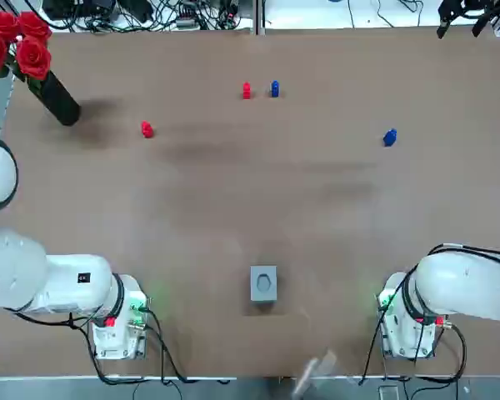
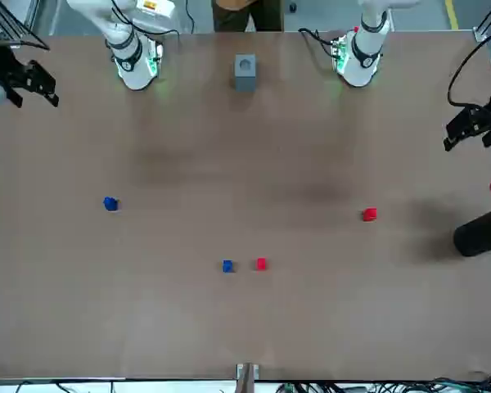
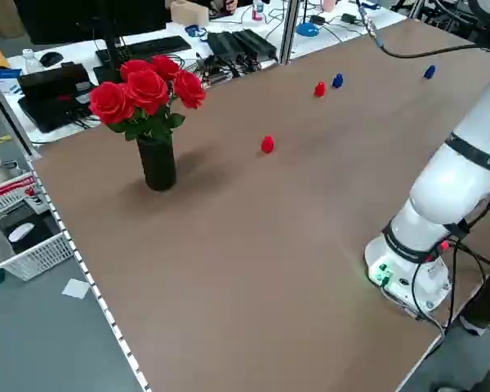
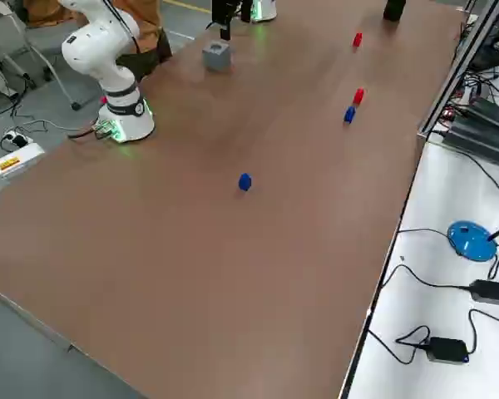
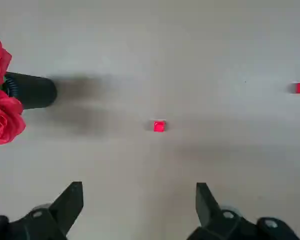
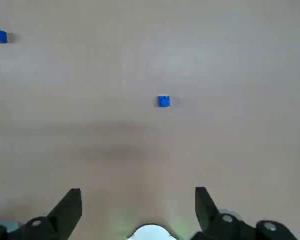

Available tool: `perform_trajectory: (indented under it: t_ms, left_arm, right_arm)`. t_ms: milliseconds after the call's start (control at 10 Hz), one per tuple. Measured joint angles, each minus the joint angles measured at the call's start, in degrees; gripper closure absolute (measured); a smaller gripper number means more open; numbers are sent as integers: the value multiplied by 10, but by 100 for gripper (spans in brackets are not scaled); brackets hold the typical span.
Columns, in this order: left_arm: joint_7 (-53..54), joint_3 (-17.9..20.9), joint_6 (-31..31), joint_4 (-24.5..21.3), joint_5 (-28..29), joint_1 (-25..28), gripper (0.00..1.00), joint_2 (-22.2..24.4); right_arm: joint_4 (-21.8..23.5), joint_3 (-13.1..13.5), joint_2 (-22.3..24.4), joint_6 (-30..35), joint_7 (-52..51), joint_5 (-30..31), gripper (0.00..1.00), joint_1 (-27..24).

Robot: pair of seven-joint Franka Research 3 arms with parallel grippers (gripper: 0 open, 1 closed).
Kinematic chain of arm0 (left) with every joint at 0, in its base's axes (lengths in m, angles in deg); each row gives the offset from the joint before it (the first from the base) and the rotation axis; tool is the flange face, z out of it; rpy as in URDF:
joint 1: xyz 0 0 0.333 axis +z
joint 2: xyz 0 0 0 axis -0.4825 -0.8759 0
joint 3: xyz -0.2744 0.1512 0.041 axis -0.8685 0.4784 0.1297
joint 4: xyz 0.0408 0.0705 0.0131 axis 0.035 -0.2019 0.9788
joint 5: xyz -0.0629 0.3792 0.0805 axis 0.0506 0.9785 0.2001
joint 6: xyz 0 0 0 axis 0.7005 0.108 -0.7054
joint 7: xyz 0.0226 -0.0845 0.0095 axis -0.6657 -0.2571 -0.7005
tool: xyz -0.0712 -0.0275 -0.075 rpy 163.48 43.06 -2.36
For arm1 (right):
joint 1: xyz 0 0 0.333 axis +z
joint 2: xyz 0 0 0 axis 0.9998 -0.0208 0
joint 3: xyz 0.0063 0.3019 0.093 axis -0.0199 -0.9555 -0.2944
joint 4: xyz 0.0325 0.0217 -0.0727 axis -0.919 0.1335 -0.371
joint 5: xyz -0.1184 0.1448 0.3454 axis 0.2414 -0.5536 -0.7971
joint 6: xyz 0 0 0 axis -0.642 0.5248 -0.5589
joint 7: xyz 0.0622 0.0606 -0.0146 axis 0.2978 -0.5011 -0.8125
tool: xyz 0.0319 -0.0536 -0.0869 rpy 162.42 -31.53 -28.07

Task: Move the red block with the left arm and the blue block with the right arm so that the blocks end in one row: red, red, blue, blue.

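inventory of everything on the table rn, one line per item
small red plastic blocks: 2, red; inner red block far centre, outer red block left side.
small blue plastic blocks: 2, blue; inner blue block beside the inner red block, outer blue block right side.
grey square block: 1, grey, near edge between the arm bases.
black vase of red roses: 1, far left corner.
brown table: 1.
left pincer: open, raised, facing outer red block.
right pincer: open, raised, facing outer blue block.

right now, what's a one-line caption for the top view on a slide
Outer red block and outer blue block sit wide of the middle red-blue pair.
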Motion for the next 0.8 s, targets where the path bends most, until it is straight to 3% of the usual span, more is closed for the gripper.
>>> perform_trajectory:
  t_ms: [500,800]
  left_arm:
    - [1,0,-8,-11,0,0,1,-3]
    - [1,0,-93,-73,0,6,1,-12]
  right_arm:
    - [1,9,0,1,0,0,0,-2]
    - [12,21,0,-2,0,0,0,-2]
